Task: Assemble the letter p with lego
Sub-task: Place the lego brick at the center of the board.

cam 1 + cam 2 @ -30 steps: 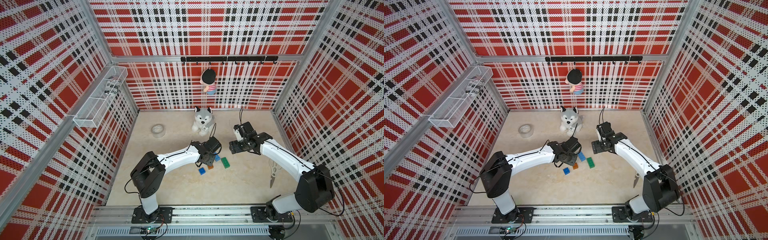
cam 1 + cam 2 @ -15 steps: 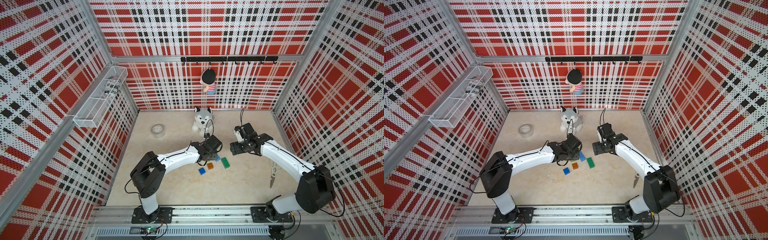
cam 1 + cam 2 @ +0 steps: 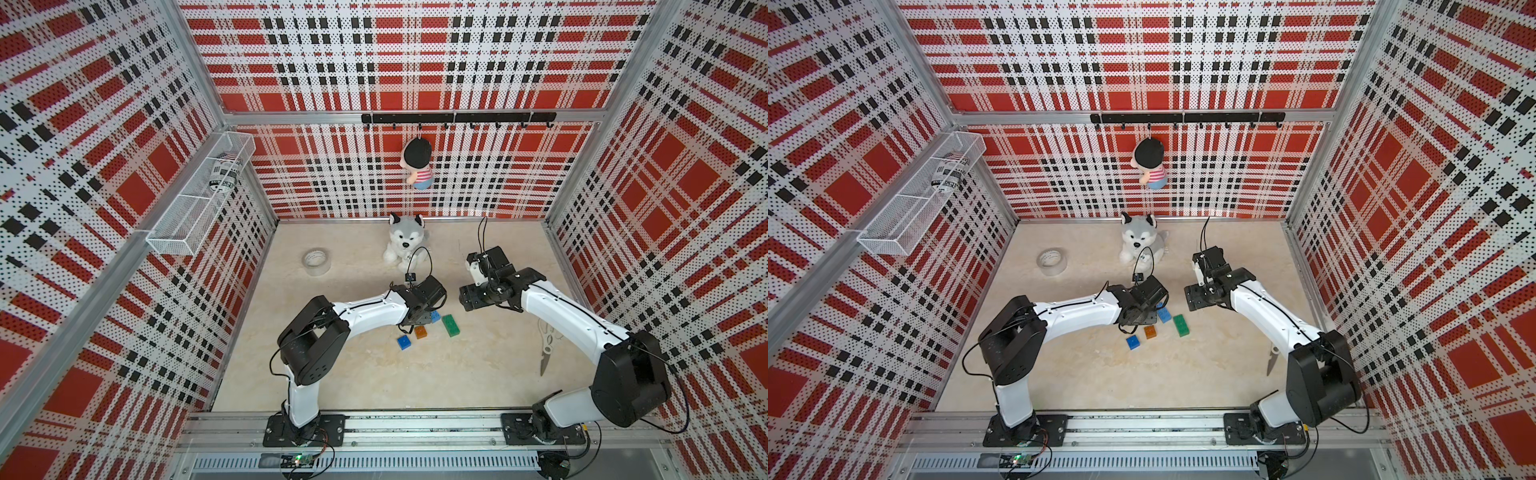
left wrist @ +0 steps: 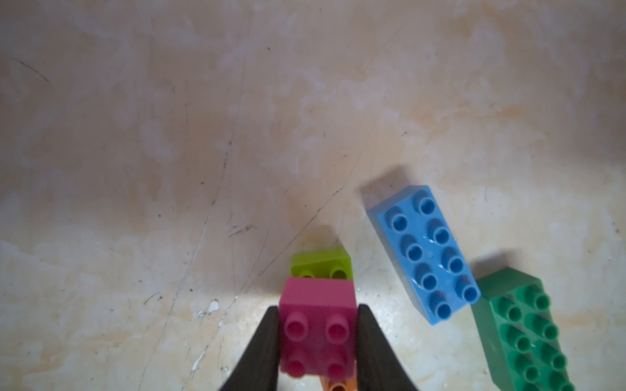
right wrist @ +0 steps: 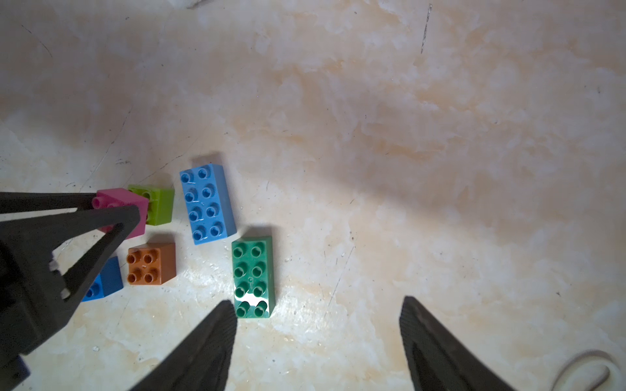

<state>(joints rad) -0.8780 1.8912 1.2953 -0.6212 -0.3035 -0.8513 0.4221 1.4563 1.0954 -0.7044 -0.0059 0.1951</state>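
Note:
The lego lies loose in a small cluster, with no bricks joined. My left gripper [image 4: 316, 338] is shut on the pink brick [image 4: 316, 333], held just over the near edge of the lime green brick [image 4: 321, 265]; whether they touch is unclear. The light blue brick [image 3: 435, 316], dark green brick [image 3: 451, 325], orange brick [image 3: 421, 331] and dark blue brick [image 3: 403, 342] rest on the table beside it. My right gripper [image 5: 316, 303] hangs open and empty, well above the table.
A clear tape roll [image 3: 316, 261] and a husky plush [image 3: 405, 245] sit toward the back. Scissors [image 3: 547, 345] lie by the right arm. A wire basket [image 3: 199, 199] hangs on the left wall and a doll [image 3: 417, 164] on the back wall.
The left wrist has shifted slightly over the brick cluster, uncovering the orange brick. The right arm has hardly moved.

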